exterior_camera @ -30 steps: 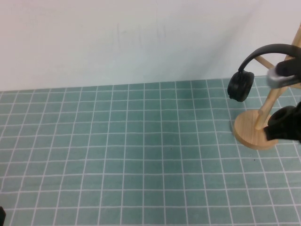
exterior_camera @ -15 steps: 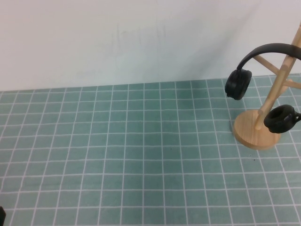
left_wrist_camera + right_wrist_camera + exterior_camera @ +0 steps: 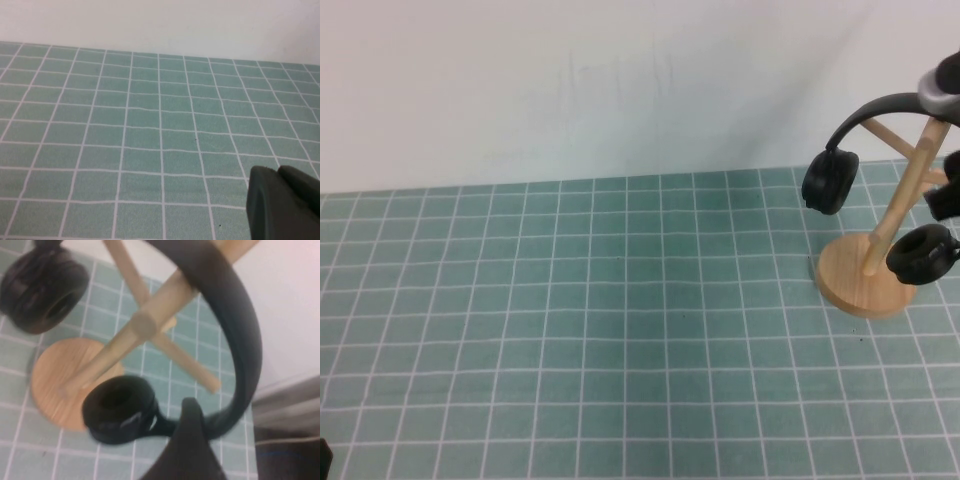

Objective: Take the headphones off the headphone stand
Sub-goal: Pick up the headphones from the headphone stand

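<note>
The black headphones (image 3: pixel 831 182) hang by their thin headband on the light wooden headphone stand (image 3: pixel 850 282) at the table's far right. One ear cup hangs left of the pole, the other (image 3: pixel 922 254) low over the disc base. My right gripper (image 3: pixel 948 140) is at the right edge beside the stand's top. In the right wrist view it (image 3: pixel 235 440) is open, and the headband (image 3: pixel 239 355) runs down between its fingers (image 3: pixel 186 450). The stand (image 3: pixel 75 380) shows behind. My left gripper (image 3: pixel 282 200) is shut and empty, low over the mat at the near left corner (image 3: pixel 323 455).
A green mat with a white grid (image 3: pixel 620 330) covers the table. A white wall (image 3: pixel 570 80) rises behind it. The stand's angled pegs (image 3: pixel 185 357) stick out close to the headband and the right gripper.
The right gripper was low in front of the stand, left the high view, and now shows higher at the stand's top. The headphones swayed a little and still hang on the stand.
</note>
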